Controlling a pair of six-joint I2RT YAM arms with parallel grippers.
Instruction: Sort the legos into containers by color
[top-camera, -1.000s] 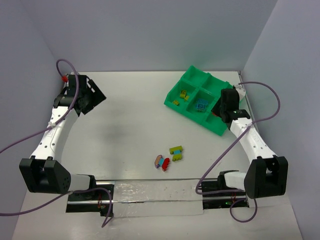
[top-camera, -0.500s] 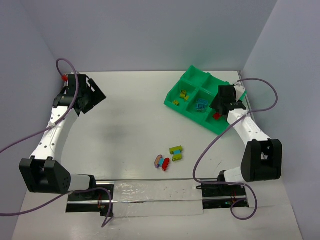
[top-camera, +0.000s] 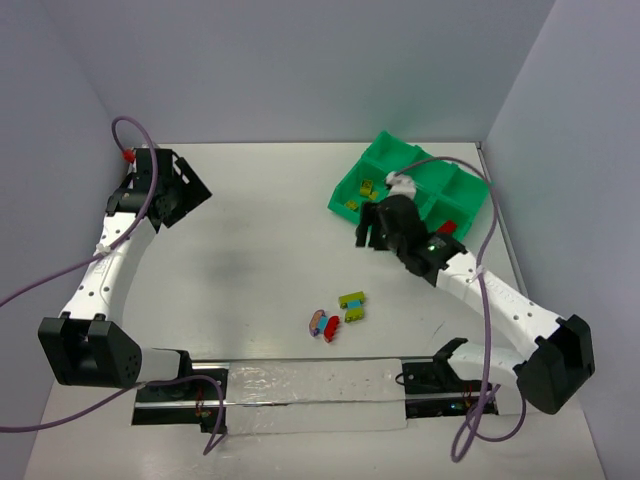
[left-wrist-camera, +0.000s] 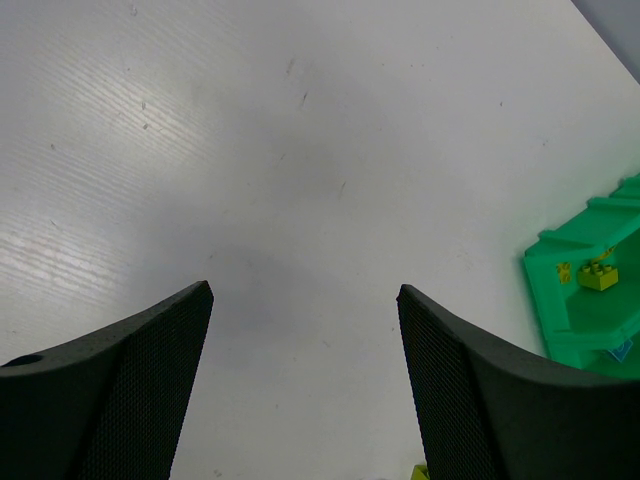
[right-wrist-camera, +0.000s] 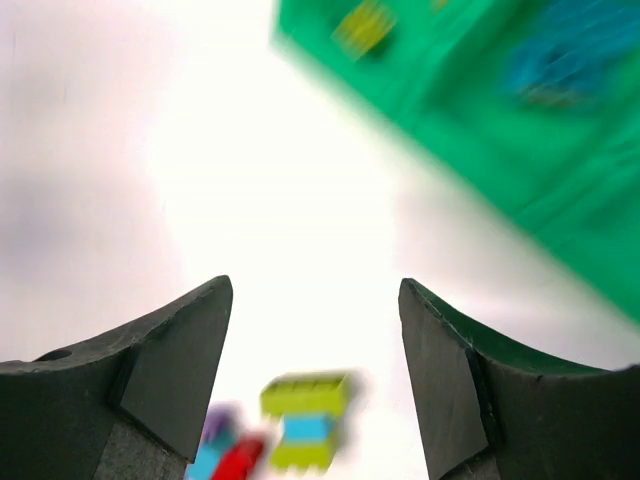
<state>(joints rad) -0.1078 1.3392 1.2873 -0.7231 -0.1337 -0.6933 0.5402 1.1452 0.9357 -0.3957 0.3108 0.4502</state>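
The green tray of containers (top-camera: 402, 152) stands at the back right. Three olive-yellow legos (top-camera: 367, 186) lie in its left compartment and a red brick (top-camera: 445, 229) in its near right one. Loose on the table lie a yellow-and-cyan cluster (top-camera: 352, 305) and a red, purple and cyan cluster (top-camera: 322, 324). My right gripper (top-camera: 371, 238) hangs open just off the tray's near-left side, holding nothing. Its blurred wrist view shows the yellow-and-cyan cluster (right-wrist-camera: 305, 420) below the open gripper (right-wrist-camera: 315, 288) and the tray (right-wrist-camera: 470, 130) above. My left gripper (top-camera: 185, 195) stands open and holds nothing at the far left.
Side walls close in the table on the left, back and right. The left wrist view shows bare table between the left gripper's (left-wrist-camera: 305, 292) spread fingers, with the tray's corner (left-wrist-camera: 560, 300) and a yellow brick (left-wrist-camera: 600, 278) at the right edge.
The right gripper opened over the tray's near right compartment, left a red brick there, then swung left and nearer, off the tray. The left arm has not moved.
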